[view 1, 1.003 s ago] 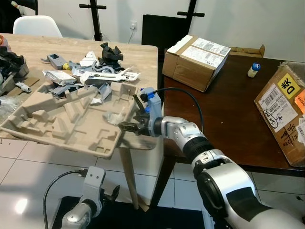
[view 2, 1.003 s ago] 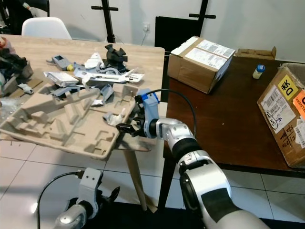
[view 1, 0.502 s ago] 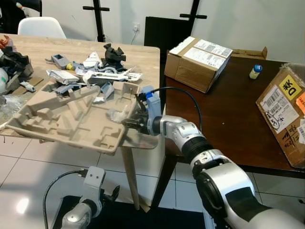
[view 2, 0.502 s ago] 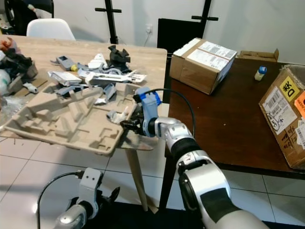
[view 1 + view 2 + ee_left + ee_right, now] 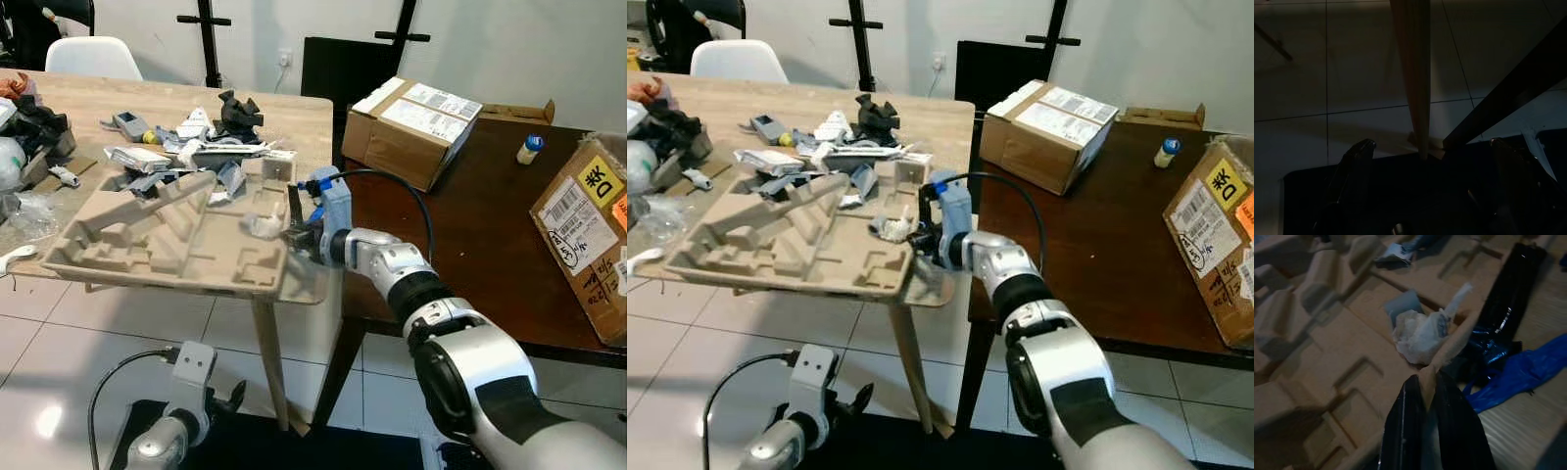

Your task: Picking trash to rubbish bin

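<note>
Cardboard tray [image 5: 167,240]: moulded pulp, lying on light wooden table [image 5: 284,113], front edge overhanging table side. Crumpled white wrapper [image 5: 1420,335] sits in tray compartment near gripped rim. Right gripper [image 5: 1425,396] clamped on tray's right rim, thin cardboard wall pinched between black fingers [image 5: 1400,431]. Loose trash pile [image 5: 196,147] behind tray. Brown box [image 5: 416,122] on dark table [image 5: 470,225] beside. Left gripper [image 5: 1430,186] hangs low above tiled floor [image 5: 1352,73], fingers spread apart.

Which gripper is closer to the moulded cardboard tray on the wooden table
Right. The right gripper is pinching the tray's right edge; the left gripper hangs low by the floor, in front of the table.
</note>
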### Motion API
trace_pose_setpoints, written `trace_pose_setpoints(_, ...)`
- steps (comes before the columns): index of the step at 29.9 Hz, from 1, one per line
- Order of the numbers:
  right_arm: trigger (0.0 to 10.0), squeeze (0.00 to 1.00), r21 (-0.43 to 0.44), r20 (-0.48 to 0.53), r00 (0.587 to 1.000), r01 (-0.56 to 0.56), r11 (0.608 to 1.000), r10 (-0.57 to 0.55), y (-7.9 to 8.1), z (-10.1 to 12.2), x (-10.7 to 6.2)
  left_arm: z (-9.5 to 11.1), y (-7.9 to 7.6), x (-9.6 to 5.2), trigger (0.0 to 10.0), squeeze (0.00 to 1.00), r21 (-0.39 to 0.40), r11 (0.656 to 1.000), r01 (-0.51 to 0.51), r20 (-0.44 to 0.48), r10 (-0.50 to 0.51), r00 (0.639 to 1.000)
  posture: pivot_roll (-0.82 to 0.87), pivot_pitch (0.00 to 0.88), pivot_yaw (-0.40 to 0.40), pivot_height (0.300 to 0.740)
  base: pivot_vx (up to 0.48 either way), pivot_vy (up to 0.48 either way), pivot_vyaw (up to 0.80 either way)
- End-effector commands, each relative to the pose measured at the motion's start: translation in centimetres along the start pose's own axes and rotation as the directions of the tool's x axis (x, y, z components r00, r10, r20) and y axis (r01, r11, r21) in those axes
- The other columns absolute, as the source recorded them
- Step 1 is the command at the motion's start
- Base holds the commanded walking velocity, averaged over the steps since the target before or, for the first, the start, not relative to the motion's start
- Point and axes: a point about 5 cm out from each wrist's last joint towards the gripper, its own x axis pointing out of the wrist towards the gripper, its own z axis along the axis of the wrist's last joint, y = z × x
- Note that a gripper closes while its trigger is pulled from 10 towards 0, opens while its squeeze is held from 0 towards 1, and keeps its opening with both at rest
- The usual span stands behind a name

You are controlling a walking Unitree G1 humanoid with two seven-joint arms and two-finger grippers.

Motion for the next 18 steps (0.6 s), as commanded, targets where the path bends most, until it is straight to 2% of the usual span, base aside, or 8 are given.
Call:
trace_pose_setpoints(1, 0.0, 0.0, 0.014, -0.082, 0.993, 0.083, 0.996, -0.081, -1.5, -2.0, -0.6, -0.5, -0.2, -0.2, 10.0, 0.0, -0.006, 1.0, 0.004, -0.02, -0.004, 1.0, 0.03, 0.122, -0.053, 0.74, 0.0, 0.0, 0.0)
trace_pose_setpoints(11, 0.0, 0.0, -0.027, -0.148, 0.983, 0.106, 0.994, -0.109, -3.5, -2.6, -2.0, -0.6, -0.2, -0.4, 10.0, 0.0, -0.01, 1.0, 0.013, -0.019, -0.013, 1.0, 0.04, 0.13, -0.058, 0.74, 0.0, 0.0, 0.0)
trace_pose_setpoints(16, 0.0, 0.0, -0.043, -0.166, 0.982, 0.085, 0.995, -0.091, -3.7, -2.4, -2.2, -0.7, -0.2, -0.5, 10.0, 0.0, -0.013, 1.0, 0.012, -0.019, -0.012, 1.0, 0.04, 0.131, -0.061, 0.74, 0.0, 0.0, 0.0)
trace_pose_setpoints(17, 1.0, 0.0, -0.048, -0.166, 0.982, 0.083, 0.995, -0.09, -3.8, -2.3, -2.3, -0.7, -0.2, -0.5, 10.0, 0.0, -0.014, 1.0, 0.011, -0.019, -0.011, 1.0, 0.04, 0.131, -0.061, 0.74, 0.0, 0.0, 0.0)
trace_pose_setpoints(18, 4.4, 0.0, -0.05, -0.156, 0.985, 0.071, 0.996, -0.078, -3.7, -2.2, -2.3, -0.7, -0.2, -0.5, 10.0, 0.0, -0.015, 1.0, 0.011, -0.019, -0.011, 1.0, 0.04, 0.131, -0.061, 0.74, 0.0, 0.0, 0.0)
